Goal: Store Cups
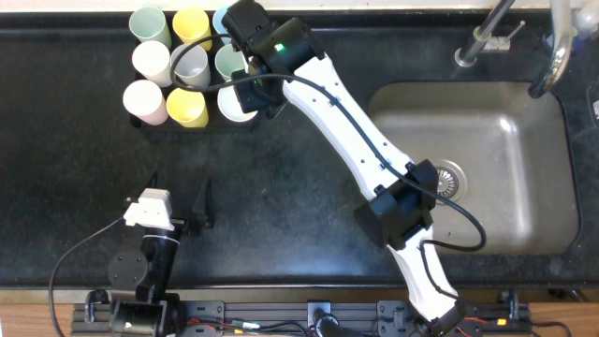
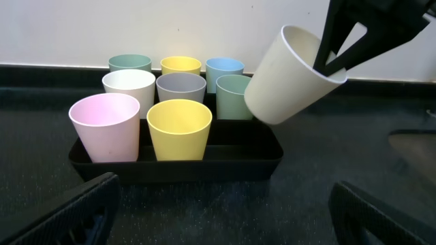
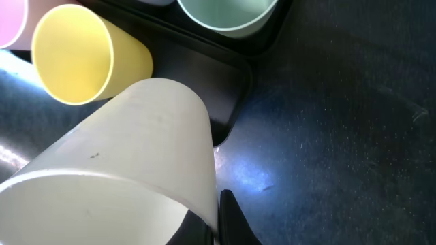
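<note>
On a dark countertop point(image 1: 281, 215) with a steel sink point(image 1: 505, 122) set into its right side, we see the white right arm point(image 1: 346, 131) stretching diagonally across to a black tray point(image 2: 177, 167) at the back left. The tray holds eight upright cups in three rows:

- **Back row:** sage, yellow and blue.
- **Middle row:** white, grey and green.
- **Front row:** a pink cup point(image 2: 105, 126) and a yellow cup point(image 2: 179, 128).

The right gripper point(image 2: 337, 58) pinches the rim of a cream cup point(image 2: 289, 78). It holds the cup tilted in the air at the tray's front right corner, with the mouth tipped up toward the sink side. The left gripper point(image 1: 179, 195) sits low over the counter, well in front of the tray, with its fingers spread wide apart and holding nothing.
</note>
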Action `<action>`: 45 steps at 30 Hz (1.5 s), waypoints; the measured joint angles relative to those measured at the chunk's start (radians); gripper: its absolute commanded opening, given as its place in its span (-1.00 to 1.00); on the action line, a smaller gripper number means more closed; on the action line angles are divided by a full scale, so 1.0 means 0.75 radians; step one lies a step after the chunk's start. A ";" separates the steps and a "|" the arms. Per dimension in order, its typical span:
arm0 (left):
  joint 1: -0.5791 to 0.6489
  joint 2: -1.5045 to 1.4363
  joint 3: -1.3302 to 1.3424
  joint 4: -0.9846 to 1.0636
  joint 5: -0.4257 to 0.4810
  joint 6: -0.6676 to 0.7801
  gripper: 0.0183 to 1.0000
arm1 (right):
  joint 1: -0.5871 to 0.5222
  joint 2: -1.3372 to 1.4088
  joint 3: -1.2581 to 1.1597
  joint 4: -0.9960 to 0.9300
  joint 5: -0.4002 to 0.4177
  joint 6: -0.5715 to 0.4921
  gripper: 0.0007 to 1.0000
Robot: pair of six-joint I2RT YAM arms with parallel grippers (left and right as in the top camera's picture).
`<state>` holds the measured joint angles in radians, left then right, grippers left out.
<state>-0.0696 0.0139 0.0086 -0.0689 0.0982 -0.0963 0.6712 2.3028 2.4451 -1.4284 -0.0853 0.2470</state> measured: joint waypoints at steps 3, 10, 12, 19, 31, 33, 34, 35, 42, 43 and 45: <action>0.000 0.000 0.000 0.000 0.000 0.000 1.00 | 0.000 0.022 0.000 0.011 0.001 0.007 -0.92; 0.000 0.000 0.000 0.000 0.000 0.000 1.00 | 0.000 0.051 0.000 0.029 0.021 0.020 -0.91; 0.000 0.000 0.000 0.000 0.000 0.000 1.00 | 0.001 0.057 0.000 0.030 0.028 0.025 -0.92; 0.000 0.000 0.000 0.000 0.000 0.000 1.00 | 0.010 0.132 0.000 0.030 0.036 0.039 -0.92; 0.000 0.000 0.000 0.000 0.000 0.000 1.00 | 0.015 0.161 0.000 0.067 0.055 0.051 -0.91; 0.000 0.000 0.000 0.000 0.000 0.000 1.00 | 0.015 0.161 0.000 0.066 0.055 0.052 -0.92; 0.000 0.000 0.000 0.000 0.000 0.000 1.00 | 0.016 0.161 0.000 0.065 0.056 0.053 -0.91; 0.000 0.000 0.000 0.000 0.000 0.000 1.00 | 0.016 0.162 0.000 0.065 0.056 0.054 -0.92; 0.000 0.000 0.000 0.000 0.000 0.000 1.00 | 0.016 0.163 0.000 0.068 0.061 0.054 -0.89; 0.000 0.000 0.000 0.000 0.000 0.000 1.00 | 0.016 0.164 0.000 0.068 0.063 0.053 -0.89; 0.000 0.000 0.000 0.000 0.000 0.000 1.00 | 0.016 0.165 0.000 0.068 0.065 0.054 -0.86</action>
<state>-0.0696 0.0139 0.0086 -0.0689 0.0982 -0.0963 0.6834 2.4264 2.4451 -1.3773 -0.0368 0.2878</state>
